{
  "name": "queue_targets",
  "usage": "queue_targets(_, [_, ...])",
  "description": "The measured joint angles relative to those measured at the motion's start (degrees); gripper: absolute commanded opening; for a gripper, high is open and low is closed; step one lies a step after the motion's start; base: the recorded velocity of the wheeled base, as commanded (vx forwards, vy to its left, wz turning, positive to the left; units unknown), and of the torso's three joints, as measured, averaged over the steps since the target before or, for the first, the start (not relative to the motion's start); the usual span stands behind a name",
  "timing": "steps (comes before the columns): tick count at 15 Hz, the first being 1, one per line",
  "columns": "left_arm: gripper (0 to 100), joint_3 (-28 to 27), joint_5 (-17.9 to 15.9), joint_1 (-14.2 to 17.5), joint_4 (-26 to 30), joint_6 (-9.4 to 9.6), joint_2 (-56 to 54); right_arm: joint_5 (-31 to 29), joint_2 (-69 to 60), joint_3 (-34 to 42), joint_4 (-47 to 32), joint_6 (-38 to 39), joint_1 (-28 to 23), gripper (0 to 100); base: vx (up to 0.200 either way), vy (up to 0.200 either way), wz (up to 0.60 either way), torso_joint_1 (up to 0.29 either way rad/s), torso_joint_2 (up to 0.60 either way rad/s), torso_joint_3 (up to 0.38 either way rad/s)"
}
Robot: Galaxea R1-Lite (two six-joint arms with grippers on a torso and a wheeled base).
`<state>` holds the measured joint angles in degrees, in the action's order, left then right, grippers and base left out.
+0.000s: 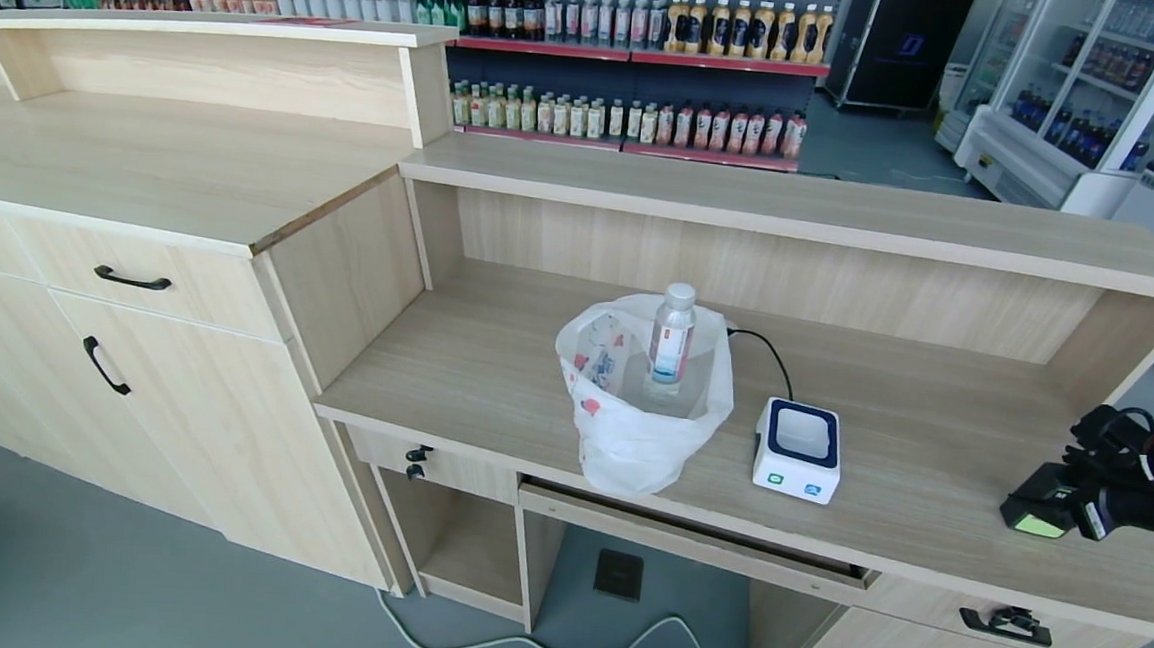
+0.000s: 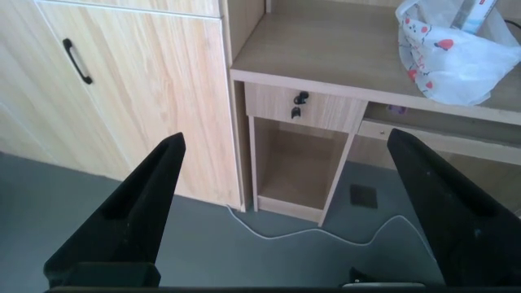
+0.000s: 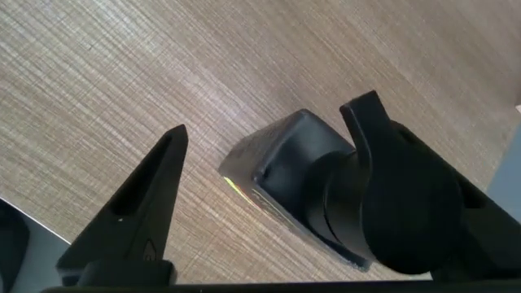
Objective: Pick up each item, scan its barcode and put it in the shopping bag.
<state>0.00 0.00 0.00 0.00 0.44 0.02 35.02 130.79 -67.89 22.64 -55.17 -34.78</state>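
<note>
The right gripper hangs just above the right end of the counter, fingers spread wide and holding nothing. The left gripper is also wide and empty, low in front of the cupboards, well apart from the shopping bag.

The bottle stands upright inside the bag, its cap above the rim. The white box sits just beside the bag on the robot's right, its cable running behind.

With the bottle in the bag, the bagging looks done, and the step in hand is probably picking up the black handheld scanner between the right gripper's fingers. Any arm move should pass wide of the soft bag, since a nudge could tip the tall bottle, and avoid the cable.
</note>
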Motion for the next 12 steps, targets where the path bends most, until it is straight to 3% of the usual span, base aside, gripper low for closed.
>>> queue_targets(5, [100,0.0,0.0,0.0,0.0,0.0,0.0,-0.29,0.52,1.19,0.32,-0.33,0.55,0,0.0,0.0,0.0,0.0,0.0,0.0])
queue_targets(12, [100,0.0,0.0,0.0,0.0,0.0,0.0,-4.56,-9.0,5.35,9.68,-2.5,0.85,0,0.0,0.0,0.0,0.0,0.0,0.0])
